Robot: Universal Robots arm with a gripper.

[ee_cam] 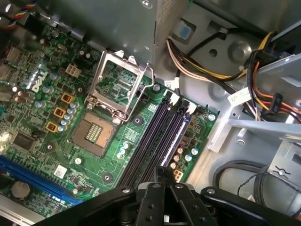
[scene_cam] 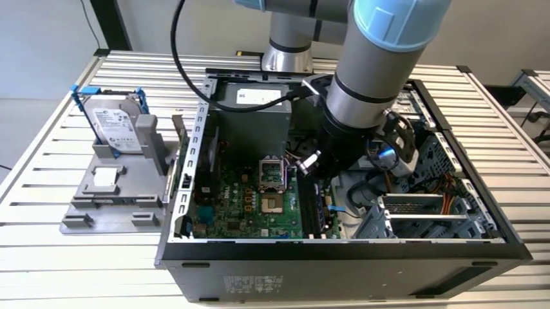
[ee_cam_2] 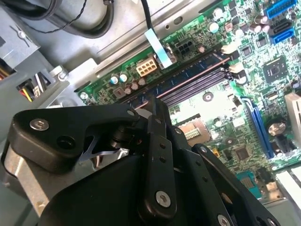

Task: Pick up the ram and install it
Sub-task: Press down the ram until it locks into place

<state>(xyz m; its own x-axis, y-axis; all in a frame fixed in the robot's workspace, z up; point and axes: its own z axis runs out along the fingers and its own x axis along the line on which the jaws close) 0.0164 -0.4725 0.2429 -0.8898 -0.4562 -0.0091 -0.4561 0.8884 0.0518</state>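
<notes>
My gripper (scene_cam: 315, 168) is down inside the open computer case (scene_cam: 344, 248), over the black memory slots (scene_cam: 315, 209) of the green motherboard (scene_cam: 249, 206). In both wrist views the black fingers (ee_cam_2: 157, 136) press close together, and their tips (ee_cam: 162, 173) rest on the row of slots (ee_cam: 148, 150). A thin dark stick with a brownish top edge, the ram (ee_cam_2: 188, 81), runs along one slot from under the fingertips. The gripper (ee_cam_2: 155, 103) looks shut on the ram, and the fingers hide the grip point.
A bare CPU socket (ee_cam: 117, 84) lies beside the slots. Yellow, orange and black cables (ee_cam: 211, 61) and a metal drive cage (scene_cam: 421, 212) crowd the other side. Outside the case a grey fixture (scene_cam: 107, 193) holds a blue-framed hard drive (scene_cam: 116, 119) and an upright card (scene_cam: 180, 132).
</notes>
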